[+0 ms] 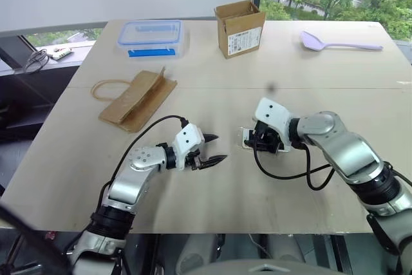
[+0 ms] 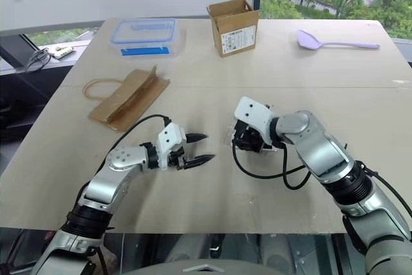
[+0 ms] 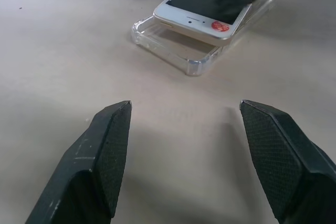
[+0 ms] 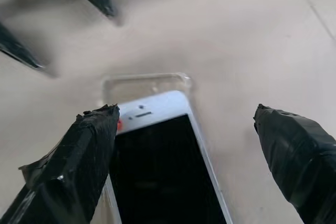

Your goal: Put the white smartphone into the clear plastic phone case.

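- The table [image 1: 212,191] carries everything; the right claw [image 4: 184,145] hangs over the middle of it with its 2 fingers spread wide, gripping nothing.
- The left claw [image 3: 184,129] sits just left of that, low over the table, fingers also apart and empty.
- The white smartphone [image 3: 207,9] lies screen-up, tilted, its left end riding above the rim of the clear plastic phone case [image 3: 173,51].
- My guess at the risk: pushing down unevenly pops that raised end back out, or the unpinned, slippery case skates away.
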Controlling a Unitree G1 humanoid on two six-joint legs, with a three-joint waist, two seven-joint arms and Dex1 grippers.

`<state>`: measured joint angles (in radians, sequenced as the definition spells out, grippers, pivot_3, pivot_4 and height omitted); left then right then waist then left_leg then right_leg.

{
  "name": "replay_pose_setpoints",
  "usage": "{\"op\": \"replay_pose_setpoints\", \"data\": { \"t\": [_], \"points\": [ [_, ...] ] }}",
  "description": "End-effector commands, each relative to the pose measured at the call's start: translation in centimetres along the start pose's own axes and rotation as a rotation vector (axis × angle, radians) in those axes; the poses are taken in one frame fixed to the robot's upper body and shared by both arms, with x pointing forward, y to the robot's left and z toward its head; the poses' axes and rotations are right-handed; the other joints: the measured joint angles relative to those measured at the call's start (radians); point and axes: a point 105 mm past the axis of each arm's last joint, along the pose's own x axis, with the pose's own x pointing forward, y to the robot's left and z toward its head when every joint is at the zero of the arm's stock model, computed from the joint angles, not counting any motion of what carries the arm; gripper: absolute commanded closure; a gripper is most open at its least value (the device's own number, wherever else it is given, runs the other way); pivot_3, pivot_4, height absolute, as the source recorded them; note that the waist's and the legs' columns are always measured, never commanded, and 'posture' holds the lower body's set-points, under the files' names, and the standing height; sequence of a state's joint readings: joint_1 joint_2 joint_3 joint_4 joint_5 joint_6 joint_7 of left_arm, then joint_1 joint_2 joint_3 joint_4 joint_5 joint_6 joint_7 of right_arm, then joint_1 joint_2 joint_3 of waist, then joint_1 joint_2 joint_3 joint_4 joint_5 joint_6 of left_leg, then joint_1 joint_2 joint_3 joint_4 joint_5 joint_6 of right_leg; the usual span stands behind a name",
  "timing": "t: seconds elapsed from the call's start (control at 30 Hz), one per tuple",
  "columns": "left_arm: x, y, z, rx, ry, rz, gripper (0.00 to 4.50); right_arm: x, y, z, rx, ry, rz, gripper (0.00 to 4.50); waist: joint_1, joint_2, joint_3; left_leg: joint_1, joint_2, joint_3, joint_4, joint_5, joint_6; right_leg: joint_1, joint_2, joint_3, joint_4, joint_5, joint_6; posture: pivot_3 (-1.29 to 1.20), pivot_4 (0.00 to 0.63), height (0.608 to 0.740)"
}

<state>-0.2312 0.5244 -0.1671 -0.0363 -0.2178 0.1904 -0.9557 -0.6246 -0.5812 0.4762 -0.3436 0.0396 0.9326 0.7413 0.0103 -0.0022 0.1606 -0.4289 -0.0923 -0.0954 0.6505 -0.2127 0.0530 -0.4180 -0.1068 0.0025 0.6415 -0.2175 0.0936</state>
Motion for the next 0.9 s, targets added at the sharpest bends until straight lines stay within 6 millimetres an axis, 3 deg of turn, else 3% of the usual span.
{"op": "replay_pose_setpoints", "data": {
  "t": [0.03,0.17,0.2,0.27,0.47,0.63,0.9],
  "points": [
    [0.1,-0.1,1.3,0.043,-0.030,-0.004,1.14,0.3,0.4,-0.1,-0.058,-0.003,0.000,1.24,0.000,0.000,0.000,0.000,0.000,0.000,0.000,0.000,0.000,0.000,0.000,0.000,0.000,0.000,0.000,0.00,0.150,0.740],
    [-0.1,0.0,1.2,0.041,-0.028,0.001,1.14,0.1,0.2,0.6,-0.041,-0.041,-0.020,3.10,0.000,0.000,0.000,0.000,0.000,0.000,0.000,0.000,0.000,0.000,0.000,0.000,0.000,0.000,0.000,0.00,0.150,0.740],
    [-0.1,0.0,1.2,0.040,-0.026,0.003,1.14,0.0,0.2,0.7,-0.036,-0.049,-0.020,3.75,0.000,0.000,0.000,0.000,0.000,0.000,0.000,0.000,0.000,0.000,0.000,0.000,0.000,0.000,0.000,0.00,0.150,0.740],
    [-0.3,-0.1,1.1,0.038,-0.023,0.004,1.14,-0.2,0.3,0.7,-0.040,-0.052,-0.016,4.48,0.000,0.000,0.000,0.000,0.000,0.000,0.000,0.000,0.000,0.000,0.000,0.000,0.000,0.000,0.000,0.00,0.150,0.740],
    [-0.3,-0.2,1.0,0.035,-0.021,0.001,1.14,-0.1,1.2,-0.2,-0.036,-0.042,0.024,4.48,0.000,0.000,0.000,0.000,0.000,0.000,0.000,0.000,0.001,0.000,0.000,0.000,0.000,0.000,0.000,0.00,0.150,0.740],
    [-0.3,-0.3,1.0,0.035,-0.019,-0.002,1.14,1.1,2.2,-2.6,-0.027,0.020,0.052,4.48,0.000,0.000,0.000,0.001,0.000,0.000,0.000,-0.001,0.001,0.001,0.000,0.000,0.000,0.000,0.000,0.00,0.150,0.740],
    [-0.4,-0.4,0.9,0.030,-0.015,-0.002,1.14,2.7,0.9,-5.7,-0.034,0.133,-0.039,4.48,0.001,-0.001,-0.002,0.015,0.000,0.001,-0.002,-0.003,0.001,0.012,0.000,0.001,0.000,-0.001,0.000,0.00,0.150,0.740]
  ]
}}
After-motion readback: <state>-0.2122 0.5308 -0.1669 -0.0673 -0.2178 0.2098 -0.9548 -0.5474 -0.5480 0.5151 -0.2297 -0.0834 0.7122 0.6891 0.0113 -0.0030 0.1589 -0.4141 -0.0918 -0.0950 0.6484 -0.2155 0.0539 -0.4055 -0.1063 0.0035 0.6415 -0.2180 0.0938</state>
